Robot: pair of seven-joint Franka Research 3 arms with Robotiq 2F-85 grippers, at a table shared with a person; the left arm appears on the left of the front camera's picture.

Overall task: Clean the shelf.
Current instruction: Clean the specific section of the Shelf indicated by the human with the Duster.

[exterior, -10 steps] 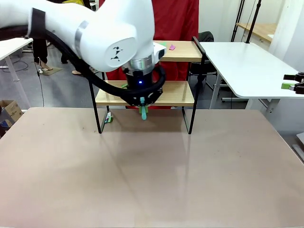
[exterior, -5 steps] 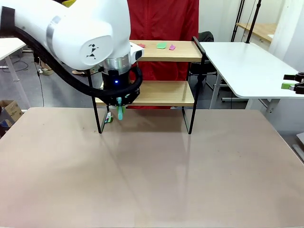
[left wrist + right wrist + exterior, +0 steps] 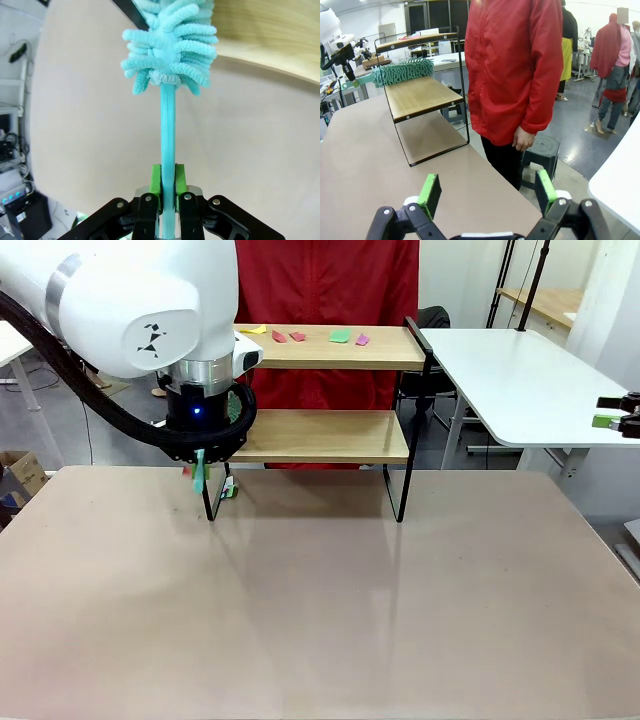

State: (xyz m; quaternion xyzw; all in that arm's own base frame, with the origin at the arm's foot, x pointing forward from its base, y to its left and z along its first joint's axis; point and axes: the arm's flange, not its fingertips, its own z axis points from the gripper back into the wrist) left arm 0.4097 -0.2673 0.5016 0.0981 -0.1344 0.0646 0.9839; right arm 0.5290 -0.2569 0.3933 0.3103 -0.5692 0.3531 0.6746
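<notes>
Beige and bare across its near half, the table (image 3: 320,620) carries the shelf (image 3: 330,435) at its far edge, a little left of the middle, with its black legs planted on the tabletop. Small coloured paper scraps (image 3: 340,336), yellow, red, green and pink, lie along the shelf's upper board. Behind the far edge stands a person in a red jacket (image 3: 520,70), arms down, and a white table (image 3: 520,380) adjoins the far right corner. The left gripper (image 3: 168,181) hangs at the shelf's left front leg, its jaws clamped tight on the thin teal handle of a duster (image 3: 170,45). The duster's fluffy head sits at the left end of the lower board, though whether it touches the wood cannot be told. A small green-and-white thing (image 3: 230,488) lies on the table just beside that leg, too small to identify. The right gripper (image 3: 488,191) is beyond the table's right edge, jaws spread wide with nothing between the green pads.
</notes>
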